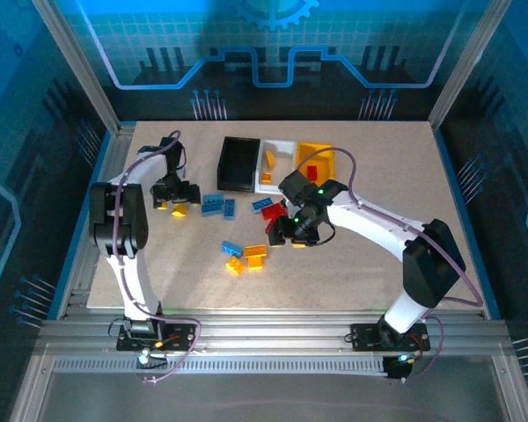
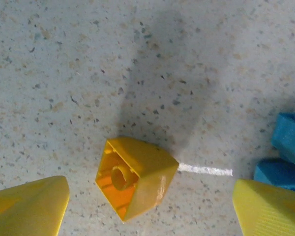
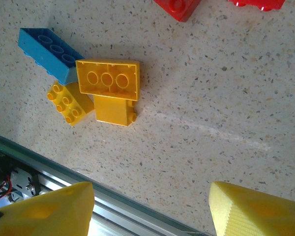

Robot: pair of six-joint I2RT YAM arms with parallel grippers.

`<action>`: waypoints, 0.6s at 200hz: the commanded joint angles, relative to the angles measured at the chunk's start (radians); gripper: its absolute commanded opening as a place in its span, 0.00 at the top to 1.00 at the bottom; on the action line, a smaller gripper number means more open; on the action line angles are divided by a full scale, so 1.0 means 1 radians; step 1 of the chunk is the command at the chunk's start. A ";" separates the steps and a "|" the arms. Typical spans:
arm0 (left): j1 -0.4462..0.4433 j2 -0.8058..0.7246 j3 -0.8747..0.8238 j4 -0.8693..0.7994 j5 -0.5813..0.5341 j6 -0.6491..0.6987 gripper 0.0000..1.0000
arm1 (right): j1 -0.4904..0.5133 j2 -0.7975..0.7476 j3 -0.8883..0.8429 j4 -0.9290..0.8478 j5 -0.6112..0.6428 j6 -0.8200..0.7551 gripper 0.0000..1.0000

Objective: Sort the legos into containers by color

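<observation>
Left gripper [image 2: 150,191] spread wide around a small yellow sloped plastic brick [image 2: 135,177]; blue plastic bricks [image 2: 287,152] at 3 o'clock. Right gripper [image 3: 150,196] spread, empty, over bare speckled tabletop [image 3: 211,98]; metal edge rail [image 3: 64,167] at 7 o'clock, yellow-and-blue brick cluster [image 3: 105,83] at 10.

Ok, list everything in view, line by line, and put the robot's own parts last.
Black bin: one, black, far side, leftmost of three.
White bin: one, white, middle.
Yellow-orange bin: one, rightmost.
Blue bricks: five, four mid-table, one in the near cluster.
Red bricks: at least three, two loose mid-table, one in the yellow-orange bin.
Yellow bricks: six, yellow to orange, three in the near cluster, one alone at left, two in the white bin.
Table: one, speckled beige.
Left gripper: open, astride the lone yellow brick.
Right gripper: open, above bare table beside the cluster.
</observation>
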 commanded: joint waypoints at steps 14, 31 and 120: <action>0.021 0.042 0.038 -0.003 -0.017 0.017 0.16 | 0.014 -0.018 0.030 -0.048 0.025 0.013 0.36; 0.029 0.051 0.037 0.002 -0.006 0.013 0.19 | 0.014 -0.017 0.032 -0.048 0.025 0.012 0.36; 0.030 0.083 0.027 0.002 0.024 0.007 0.33 | 0.017 0.017 0.059 -0.048 0.012 0.000 0.37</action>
